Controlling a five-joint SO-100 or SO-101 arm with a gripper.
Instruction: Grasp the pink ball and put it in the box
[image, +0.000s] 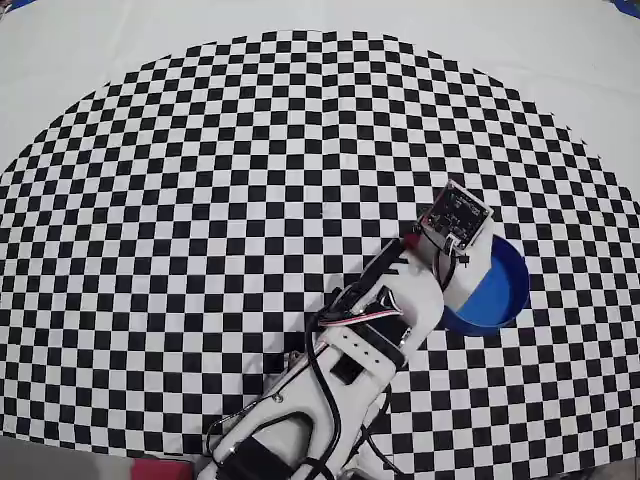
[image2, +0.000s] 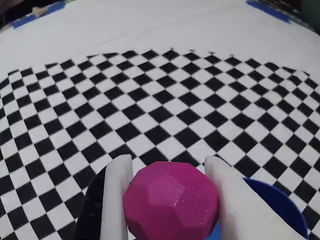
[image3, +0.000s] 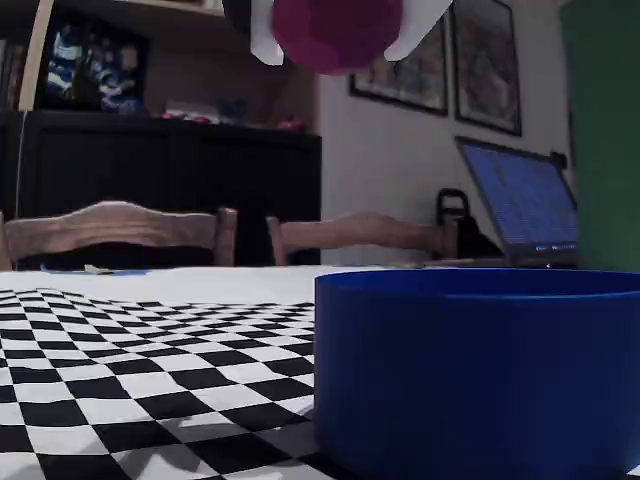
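Now my gripper (image2: 167, 200) is pinching the pink ball (image2: 171, 206), one white finger (image2: 116, 200) on each side of it. In the wrist view the ball sits snug between them, and a bit of the box (image2: 280, 205) peeks out at the lower right.

So the grabbing part is done. The ball is up in the air, not on the checkered mat (image: 200, 200). In the fixed view the ball (image3: 335, 35) hangs high near the top, well above the blue wall of the box (image3: 480, 370).

Putting it in is what is left. From above, my arm (image: 370, 330) reaches over to the box (image: 500, 290), and my wrist covers part of it. The ball is hidden under me there, so I cannot be sure it is right over the box yet. In the fixed view it looks more over the left edge, but that is hard to tell from so low.

I think I need to be sure I am over the middle, then let go.
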